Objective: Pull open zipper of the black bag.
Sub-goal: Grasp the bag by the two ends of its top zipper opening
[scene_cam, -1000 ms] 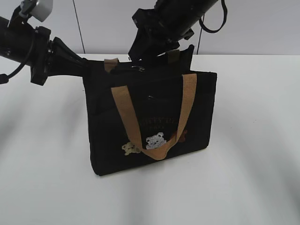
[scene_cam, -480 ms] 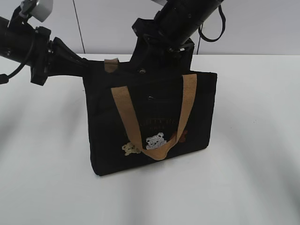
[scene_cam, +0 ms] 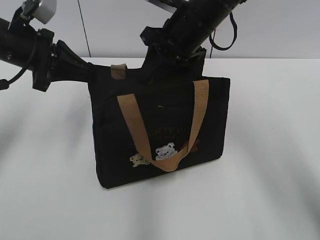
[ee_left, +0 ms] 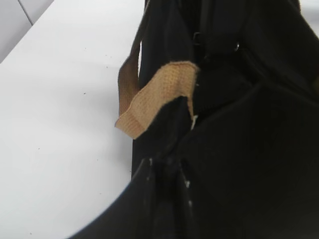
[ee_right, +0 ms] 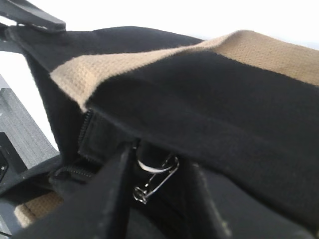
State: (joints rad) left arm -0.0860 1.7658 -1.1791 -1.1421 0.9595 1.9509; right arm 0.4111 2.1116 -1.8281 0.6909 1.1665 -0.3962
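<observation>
The black bag [scene_cam: 165,125] stands upright on the white table, a tan handle [scene_cam: 132,125] hanging down its front. My left gripper [scene_cam: 91,73] is shut on the bag's top left corner; in the left wrist view its jaws [ee_left: 165,167] pinch black fabric below a folded tan handle [ee_left: 157,92]. My right gripper [scene_cam: 164,66] reaches down onto the bag's top edge. In the right wrist view it [ee_right: 159,160] stands open, with the silvery pull tab [ee_right: 157,175] of the zipper [ee_right: 83,128] lying between its fingers [ee_right: 112,191], not clearly pinched.
The white table [scene_cam: 270,165] spreads round the bag on all sides. A pale wall with dark seams [scene_cam: 82,25] rises behind. The right arm's cable [scene_cam: 227,30] loops above the bag's right end.
The right arm has dropped lower onto the bag's top, and its jaws have narrowed round the pull tab. The metal pull seen from outside is now covered. The left gripper has not moved.
</observation>
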